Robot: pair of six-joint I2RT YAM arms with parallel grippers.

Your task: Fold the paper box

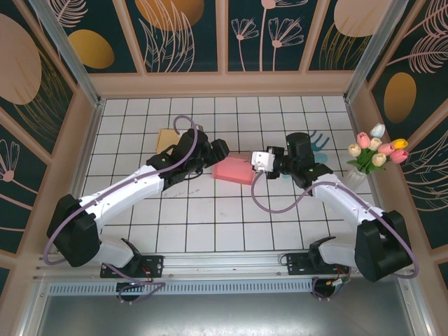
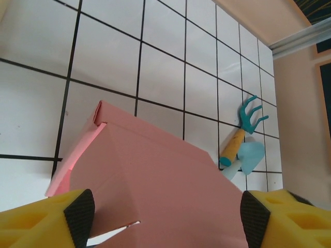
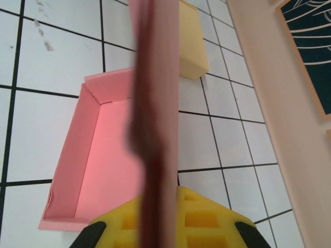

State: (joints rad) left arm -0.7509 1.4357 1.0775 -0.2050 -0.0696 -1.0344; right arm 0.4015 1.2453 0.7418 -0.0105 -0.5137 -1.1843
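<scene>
Paper box [image 1: 234,170], pink, thin creased walls

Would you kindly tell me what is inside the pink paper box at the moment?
The visible part of the pink box holds nothing, just bare floor and walls. An upright pink flap hides the rest.

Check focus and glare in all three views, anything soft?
Right wrist: the raised flap, close to the lens, is smeared and out of focus, while the paper box floor behind it is sharp. Left wrist: box and tiled table are crisp, no glare. Top external: even light, soft shadows, all sharp.
</scene>
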